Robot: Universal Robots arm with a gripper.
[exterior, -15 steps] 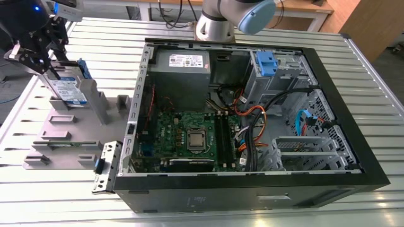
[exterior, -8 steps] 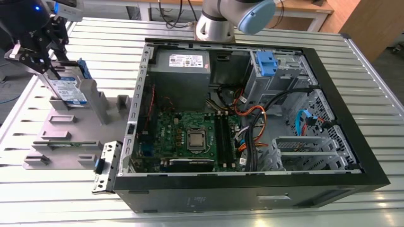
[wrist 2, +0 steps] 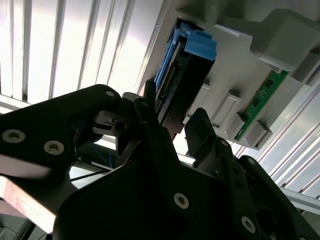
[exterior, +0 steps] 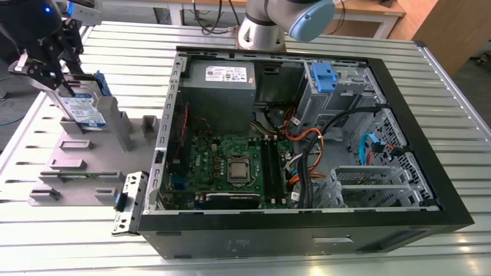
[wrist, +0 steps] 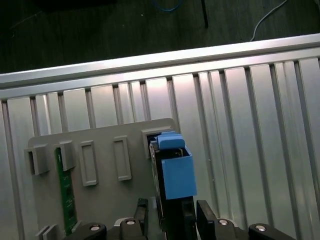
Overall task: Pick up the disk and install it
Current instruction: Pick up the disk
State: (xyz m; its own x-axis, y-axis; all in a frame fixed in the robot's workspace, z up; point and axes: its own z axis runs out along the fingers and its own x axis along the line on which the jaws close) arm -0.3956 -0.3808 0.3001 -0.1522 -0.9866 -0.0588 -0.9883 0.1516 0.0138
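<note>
Exterior view: gripper (exterior: 63,80), black metal w/ screwed link plates, hangs over the disk (exterior: 83,112). Its fingers are parted to approx the disk's thickness, one on each side of its upper end. Slim gaps show in both wrist views; can't tell if the pads touch.

The disk stands on edge directly below the tool, seated in a slot of a matte grey plastic fixture (exterior: 92,167). It's a flat silver slab w/ white-blue label and glossy blue rails. A green circuit strip (wrist: 65,195) sits in another slot, off to one side of the tool.

Surface is a ribbed aluminium table (exterior: 46,230) w/ shiny slats. An open black PC case (exterior: 307,144) lies well away from the gripper. Dark floor w/ cables (wrist: 100,30) shows beyond the table edge.

Disk's lower part is hidden in the slot. Gripper body is cut off by the frame edge in first wrist view.
</note>
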